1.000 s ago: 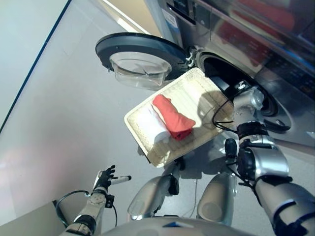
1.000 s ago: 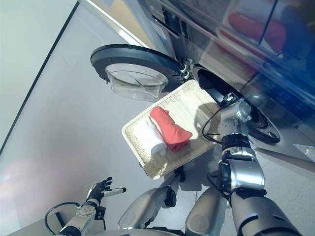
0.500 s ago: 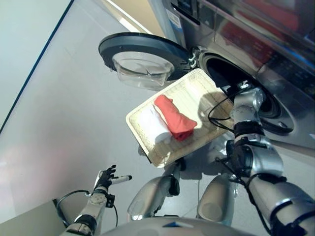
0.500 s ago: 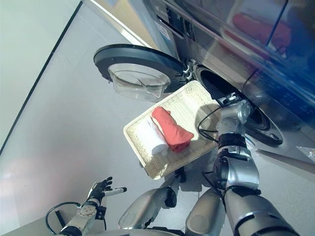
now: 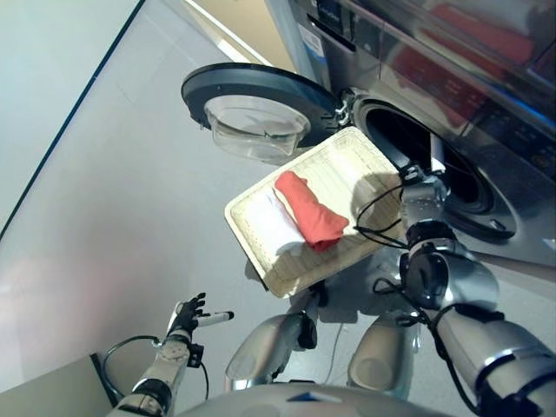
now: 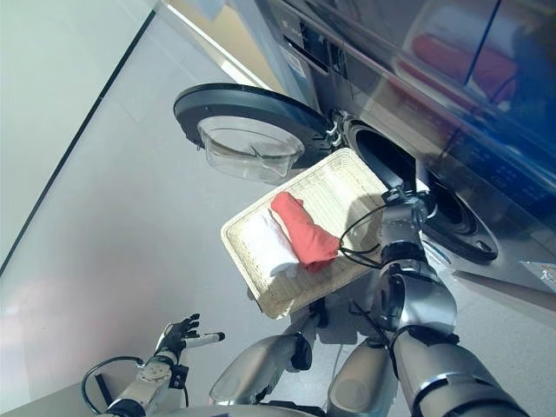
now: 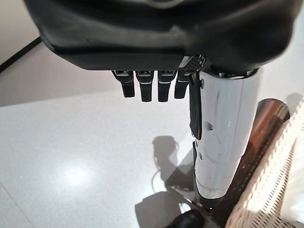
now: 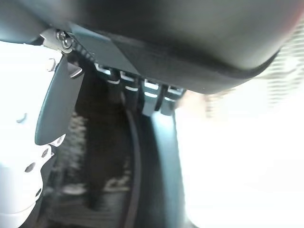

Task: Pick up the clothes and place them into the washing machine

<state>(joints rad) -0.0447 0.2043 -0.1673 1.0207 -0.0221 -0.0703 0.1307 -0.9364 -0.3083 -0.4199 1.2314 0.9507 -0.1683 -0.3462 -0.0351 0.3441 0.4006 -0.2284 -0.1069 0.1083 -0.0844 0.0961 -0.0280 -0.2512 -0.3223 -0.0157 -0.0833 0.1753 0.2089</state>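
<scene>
A rolled red cloth point(image 5: 308, 208) lies next to a rolled white cloth point(image 5: 274, 222) in a pale wicker basket point(image 5: 261, 252) that stands before the washing machine. The machine's drum opening point(image 5: 419, 146) is dark, and its round door point(image 5: 257, 97) is swung wide. My right hand point(image 5: 416, 182) hovers at the lower rim of the opening, over the basket's far corner. Its fingers point(image 8: 142, 97) are straight and hold nothing. My left hand point(image 5: 186, 315) hangs low over the floor, fingers point(image 7: 149, 88) straight and empty.
The open door with its clear bowl point(image 6: 246, 146) juts out over the floor to the left of the basket. The machine's silver front point(image 5: 486, 95) fills the upper right. Pale floor point(image 5: 104, 191) spreads to the left, with a dark line along its far side.
My right hand has drawn back from the drum opening toward the basket's corner. The camera has shifted a little. The clothes and my left hand have not moved.
</scene>
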